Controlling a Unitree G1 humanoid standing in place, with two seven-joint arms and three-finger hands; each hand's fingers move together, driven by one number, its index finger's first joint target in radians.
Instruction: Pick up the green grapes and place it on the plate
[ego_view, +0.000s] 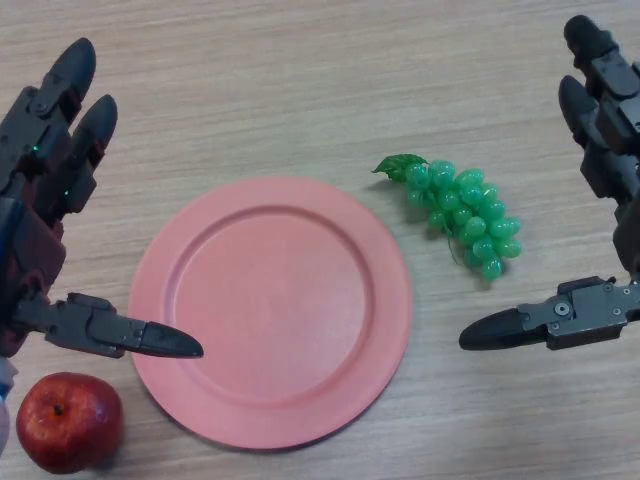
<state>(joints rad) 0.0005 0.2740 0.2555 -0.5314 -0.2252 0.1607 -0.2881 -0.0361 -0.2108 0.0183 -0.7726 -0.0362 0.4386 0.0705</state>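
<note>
A bunch of green grapes (462, 214) with a green leaf lies on the wooden table, just right of a round pink plate (225, 395). The plate is bare. My right hand (610, 160) is open at the right edge, its fingers straight above and right of the grapes and its thumb (540, 320) below them, apart from them. My left hand (45, 170) is open at the left edge, its thumb (130, 333) reaching over the plate's left rim. Neither hand holds anything.
A red apple (68, 421) sits on the table at the bottom left, just below my left hand and beside the plate. The wooden table (300, 80) stretches behind the plate.
</note>
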